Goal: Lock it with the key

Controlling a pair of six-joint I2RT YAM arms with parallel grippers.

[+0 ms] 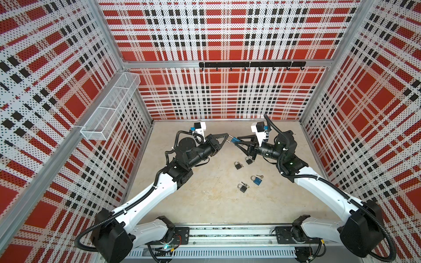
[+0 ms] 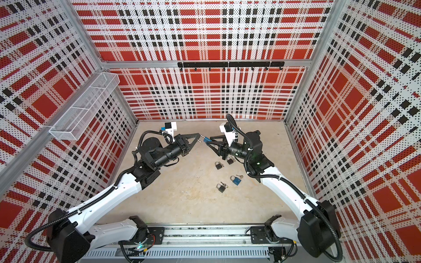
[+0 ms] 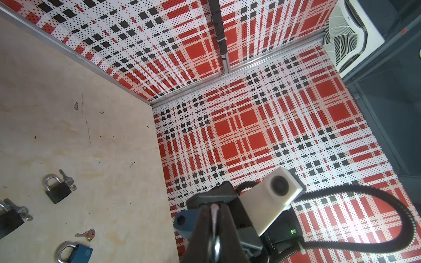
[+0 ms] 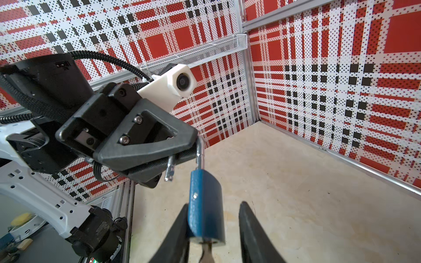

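A blue padlock (image 4: 205,205) hangs in the air between both arms, above the back of the table. Its silver shackle (image 4: 200,152) stands open, with one leg free of the body. My left gripper (image 4: 189,154) is shut on the bend of that shackle; in the left wrist view the left gripper (image 3: 214,208) pinches the metal and the blue padlock (image 3: 184,222) pokes out beside it. My right gripper (image 4: 214,203) straddles the body: one finger touches it, the other stands apart. A key (image 4: 206,251) sticks out of the padlock's bottom between those jaws. In both top views the padlock (image 1: 234,141) (image 2: 206,140) joins the two grippers.
On the table below lie two black padlocks (image 1: 238,165) (image 1: 248,160), a third black padlock (image 1: 243,187) with keys, and a second blue padlock (image 1: 257,180) with a loose key (image 1: 261,176) beside it. A wire basket (image 1: 109,107) hangs on the left wall, a hook rail (image 1: 250,65) on the back wall.
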